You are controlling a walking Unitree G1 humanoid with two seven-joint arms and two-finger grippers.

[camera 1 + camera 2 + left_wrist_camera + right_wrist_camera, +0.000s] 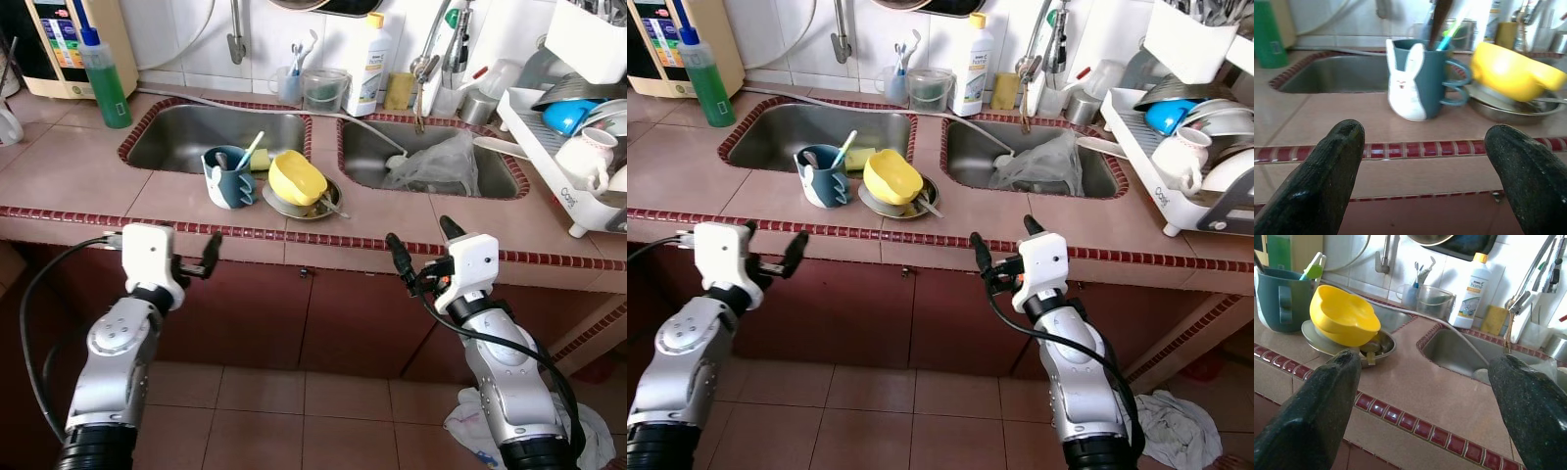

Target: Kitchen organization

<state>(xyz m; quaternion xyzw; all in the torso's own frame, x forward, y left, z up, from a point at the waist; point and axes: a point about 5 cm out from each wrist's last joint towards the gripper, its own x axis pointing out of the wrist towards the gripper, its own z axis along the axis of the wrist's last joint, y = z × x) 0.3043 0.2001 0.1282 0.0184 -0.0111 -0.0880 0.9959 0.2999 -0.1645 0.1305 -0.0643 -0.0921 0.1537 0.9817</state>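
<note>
Both silver arms reach up and forward from below, elbows bent, toward the front edge of the tiled surface (pixel 88 166). The left tool (pixel 191 257) sits just below that edge, in front of the blue mug (pixel 227 178), its two black fingers spread apart with nothing between them. The right tool (pixel 423 247) is held at the same height, further right of the mug, its fingers also wide apart and empty. The mug stands upright on the strip of surface in front of the left sink (pixel 211 137), its rabbit face toward the robot, with a spoon and a toothbrush standing up out of it. Just right of the mug, a yellow bowl (pixel 296 177) lies tilted in a metal dish (pixel 313 205), its rim overhanging the dish.
</note>
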